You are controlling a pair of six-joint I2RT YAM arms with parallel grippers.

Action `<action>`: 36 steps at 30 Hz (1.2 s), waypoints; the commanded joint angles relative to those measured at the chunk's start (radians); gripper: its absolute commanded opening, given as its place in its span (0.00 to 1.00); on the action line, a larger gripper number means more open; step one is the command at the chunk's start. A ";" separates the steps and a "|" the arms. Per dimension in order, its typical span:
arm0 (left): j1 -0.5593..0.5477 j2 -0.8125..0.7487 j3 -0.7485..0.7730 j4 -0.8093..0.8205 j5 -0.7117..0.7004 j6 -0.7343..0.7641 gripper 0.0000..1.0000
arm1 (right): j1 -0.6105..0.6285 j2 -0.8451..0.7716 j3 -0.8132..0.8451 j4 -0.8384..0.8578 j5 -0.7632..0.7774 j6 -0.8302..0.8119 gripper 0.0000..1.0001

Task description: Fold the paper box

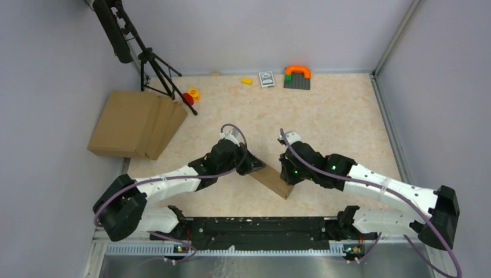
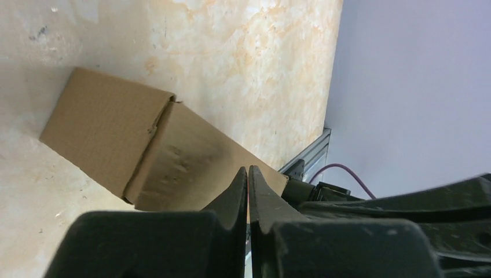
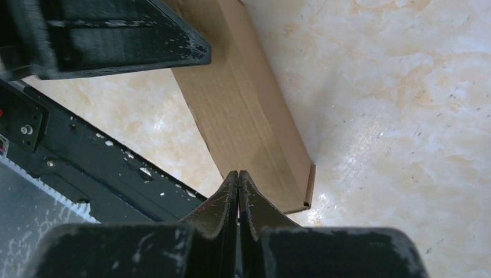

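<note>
The paper box (image 1: 273, 181) is found on the tabletop (image 1: 330, 121), at the middle near the near edge. It is judged nearly done: a long, shallow closed block is formed, though a seam on top gapes slightly and one end flap looks untucked. Plain brown corrugated cardboard is seen, matte, with crisp creases. The left hand (image 1: 255, 167) and the right hand (image 1: 288, 175) are each held with fingers together, clamping nothing, tips at the box's top. A pile of flat cardboard (image 1: 136, 123) is seen far left.

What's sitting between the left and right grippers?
The paper box. In the top view it spans the gap from the shut left gripper to the shut right gripper, one at each end.
</note>
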 commanded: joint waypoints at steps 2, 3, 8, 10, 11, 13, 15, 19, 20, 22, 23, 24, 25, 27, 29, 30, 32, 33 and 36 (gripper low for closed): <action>-0.001 -0.087 0.088 -0.157 -0.066 0.124 0.00 | 0.008 0.068 -0.034 0.084 -0.001 0.014 0.00; -0.001 -0.096 0.102 -0.175 -0.070 0.137 0.00 | 0.007 0.074 -0.044 0.090 -0.001 0.015 0.00; 0.009 -0.136 0.254 -0.416 -0.112 0.302 0.01 | 0.008 0.076 -0.070 0.114 -0.001 0.025 0.00; 0.015 -0.137 0.329 -0.569 -0.182 0.399 0.00 | 0.007 0.075 -0.069 0.115 -0.001 0.025 0.00; 0.022 -0.131 0.366 -0.639 -0.213 0.446 0.00 | 0.008 0.072 -0.067 0.113 -0.001 0.024 0.00; 0.051 -0.106 0.437 -0.799 -0.231 0.520 0.00 | 0.008 0.066 -0.067 0.111 -0.001 0.022 0.00; 0.076 -0.071 0.492 -0.894 -0.229 0.571 0.00 | 0.008 0.062 -0.069 0.110 0.000 0.022 0.00; 0.091 -0.004 0.536 -0.971 -0.177 0.631 0.00 | 0.007 0.059 -0.068 0.110 -0.001 0.020 0.00; 0.091 0.005 0.528 -0.961 -0.149 0.639 0.00 | 0.008 0.060 -0.067 0.109 0.000 0.019 0.00; 0.091 0.017 0.510 -0.926 -0.079 0.646 0.00 | 0.008 0.061 -0.065 0.107 -0.001 0.019 0.00; 0.091 0.023 0.503 -0.911 -0.057 0.648 0.00 | 0.007 0.062 -0.063 0.105 0.000 0.018 0.00; 0.092 0.028 0.498 -0.900 -0.039 0.649 0.00 | 0.008 0.063 -0.061 0.104 0.000 0.017 0.00; 0.092 0.034 0.496 -0.892 -0.024 0.649 0.00 | 0.008 0.064 -0.059 0.103 -0.001 0.017 0.00; 0.093 0.040 0.497 -0.885 -0.005 0.651 0.00 | 0.008 0.063 -0.055 0.102 -0.003 0.016 0.00; 0.091 0.046 0.496 -0.876 0.007 0.652 0.00 | 0.008 0.065 -0.052 0.101 -0.003 0.014 0.00; 0.091 0.048 0.498 -0.872 0.013 0.655 0.00 | 0.007 0.067 -0.051 0.102 -0.003 0.012 0.00; 0.092 0.057 0.500 -0.863 0.032 0.657 0.00 | 0.008 0.073 -0.048 0.101 -0.002 0.010 0.00; 0.091 0.062 0.502 -0.859 0.039 0.657 0.00 | 0.007 0.076 -0.048 0.101 -0.003 0.009 0.00; 0.092 0.086 0.506 -0.852 0.030 0.656 0.00 | 0.007 0.079 -0.047 0.102 -0.006 0.010 0.00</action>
